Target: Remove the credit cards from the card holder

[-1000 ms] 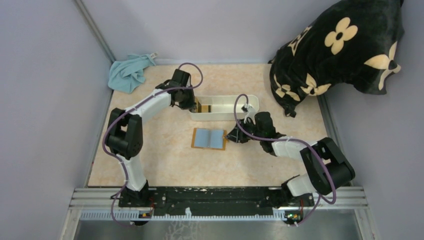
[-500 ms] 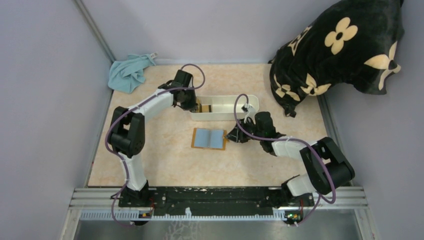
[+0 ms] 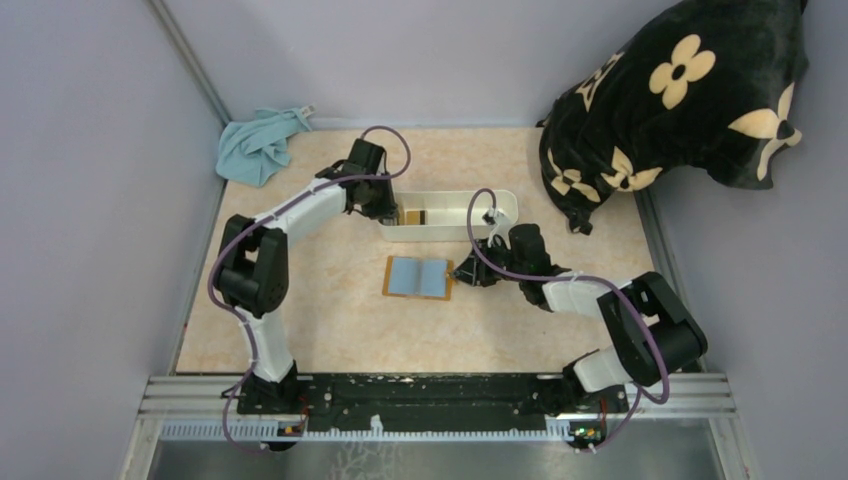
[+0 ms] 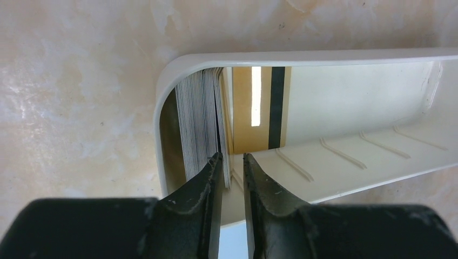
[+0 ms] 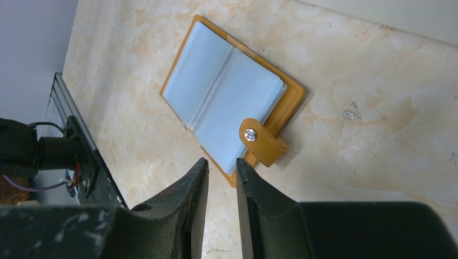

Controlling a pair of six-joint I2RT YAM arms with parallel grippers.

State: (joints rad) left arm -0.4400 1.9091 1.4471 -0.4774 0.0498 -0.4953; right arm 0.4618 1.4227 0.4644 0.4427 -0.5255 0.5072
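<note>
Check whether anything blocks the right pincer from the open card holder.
Nothing visible does. The right pincer sits right at the near edge of the card holder, which lies open on bare table, its snap tab beside the fingertips.
</note>
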